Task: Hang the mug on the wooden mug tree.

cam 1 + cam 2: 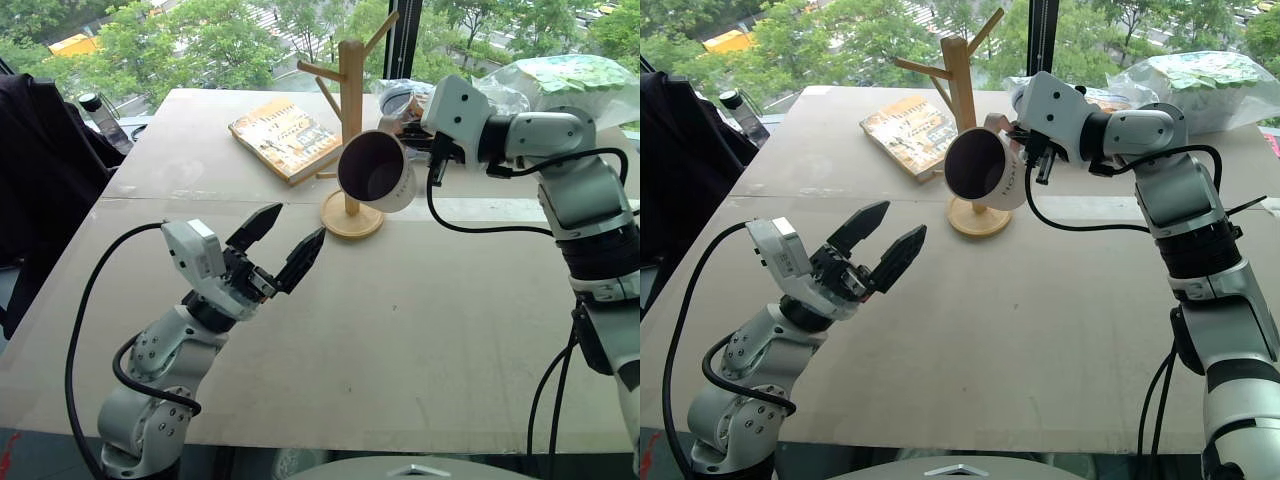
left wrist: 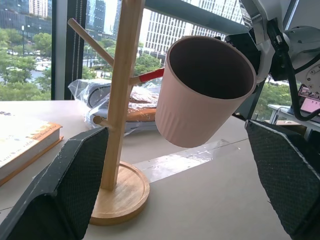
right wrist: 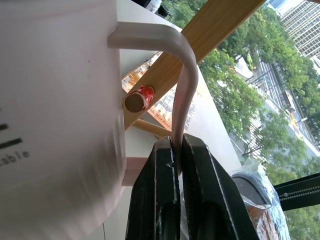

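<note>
My right gripper (image 3: 178, 150) is shut on the loop handle (image 3: 186, 75) of the cream mug (image 1: 375, 170) and holds it in the air. The mug lies tilted on its side, its dark inside facing me, in front of the post of the wooden mug tree (image 1: 351, 80). In the right wrist view a red-tipped peg end (image 3: 139, 100) shows in the gap between handle and mug wall; I cannot tell whether it is through the loop. My left gripper (image 1: 290, 232) hovers open above the near left of the table, pointing toward the mug (image 2: 200, 95) and the tree (image 2: 122, 75).
A book (image 1: 285, 137) lies left of the tree's round base (image 1: 352, 222). Plastic bags (image 1: 560, 78) and a wrapped item sit at the back right. A dark bottle (image 1: 100, 115) and a black garment (image 1: 40, 170) are off the table's left edge.
</note>
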{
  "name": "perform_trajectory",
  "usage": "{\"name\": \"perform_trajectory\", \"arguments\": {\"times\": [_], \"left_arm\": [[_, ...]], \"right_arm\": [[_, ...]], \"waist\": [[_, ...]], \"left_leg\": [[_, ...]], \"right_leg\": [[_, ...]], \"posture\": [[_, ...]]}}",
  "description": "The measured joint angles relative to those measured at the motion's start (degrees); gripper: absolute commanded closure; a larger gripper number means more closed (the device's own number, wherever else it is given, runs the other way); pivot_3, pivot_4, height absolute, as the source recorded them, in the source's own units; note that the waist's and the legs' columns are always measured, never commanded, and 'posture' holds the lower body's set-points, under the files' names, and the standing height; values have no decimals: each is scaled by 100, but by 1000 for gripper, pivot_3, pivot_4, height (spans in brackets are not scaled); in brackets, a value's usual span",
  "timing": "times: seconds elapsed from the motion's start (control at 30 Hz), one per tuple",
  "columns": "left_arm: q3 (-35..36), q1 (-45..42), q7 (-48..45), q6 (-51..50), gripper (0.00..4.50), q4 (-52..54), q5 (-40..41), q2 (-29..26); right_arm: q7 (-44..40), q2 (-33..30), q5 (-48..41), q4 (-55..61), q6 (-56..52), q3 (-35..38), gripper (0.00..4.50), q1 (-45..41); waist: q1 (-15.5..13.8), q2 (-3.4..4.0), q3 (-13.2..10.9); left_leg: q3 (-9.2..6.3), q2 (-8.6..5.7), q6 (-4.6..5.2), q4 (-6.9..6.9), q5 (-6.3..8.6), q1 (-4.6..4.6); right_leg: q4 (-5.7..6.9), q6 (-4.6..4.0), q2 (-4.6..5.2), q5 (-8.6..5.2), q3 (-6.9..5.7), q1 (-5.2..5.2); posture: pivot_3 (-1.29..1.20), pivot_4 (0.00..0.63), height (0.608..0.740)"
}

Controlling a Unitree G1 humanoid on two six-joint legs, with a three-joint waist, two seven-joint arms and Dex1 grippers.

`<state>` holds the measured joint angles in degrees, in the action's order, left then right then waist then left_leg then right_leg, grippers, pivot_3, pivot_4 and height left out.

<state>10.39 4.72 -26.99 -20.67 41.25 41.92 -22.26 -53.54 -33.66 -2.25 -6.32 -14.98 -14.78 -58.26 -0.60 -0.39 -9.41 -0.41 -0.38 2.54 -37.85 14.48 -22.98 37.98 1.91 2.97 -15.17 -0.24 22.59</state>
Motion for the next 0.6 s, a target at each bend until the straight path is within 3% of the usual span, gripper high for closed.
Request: {"name": "perform_trajectory", "arguments": {"times": [0.07,0.17,0.23,0.33,0.4,0.47,0.6], "left_arm": [[-3,-1,1,48,0,0,-73,0],[-4,13,2,134,0,0,-178,1],[-6,58,0,181,0,0,-220,8],[-7,75,0,223,0,0,-242,13],[-17,75,0,239,0,0,-244,14],[-21,76,-2,243,0,0,-246,13],[-36,114,-21,248,0,0,-261,8]], "right_arm": [[-17,57,38,-97,29,-25,4486,-45],[-119,94,139,-163,30,-87,3747,-113],[-174,109,175,-172,19,-102,2763,-175],[-197,128,189,-176,-13,-101,1770,-188],[-190,145,198,-208,-53,-91,741,-188],[-142,146,197,-228,-77,-49,34,-189],[41,146,149,-234,-212,180,34,-158]], "waist": [[-3,0,0],[-3,0,0],[0,0,0],[1,0,0],[0,0,0],[1,0,0],[0,0,0]], "left_leg": [[0,0,0,0,0,-1],[0,0,0,2,0,-1],[0,0,0,6,0,-1],[0,0,0,8,0,-1],[0,0,-1,8,0,-2],[0,0,-1,8,0,-2],[0,0,-1,10,0,-4]], "right_leg": [[0,0,1,0,0,0],[-1,0,2,0,0,2],[-1,-1,3,0,0,4],[-1,-1,3,0,0,7],[-1,-2,4,0,0,8],[-1,-2,5,0,0,8],[-1,-2,6,1,1,10]], "posture": [[0,150,740],[0,150,740],[0,150,740],[0,150,740],[0,150,740],[0,150,740],[0,150,740]]}}
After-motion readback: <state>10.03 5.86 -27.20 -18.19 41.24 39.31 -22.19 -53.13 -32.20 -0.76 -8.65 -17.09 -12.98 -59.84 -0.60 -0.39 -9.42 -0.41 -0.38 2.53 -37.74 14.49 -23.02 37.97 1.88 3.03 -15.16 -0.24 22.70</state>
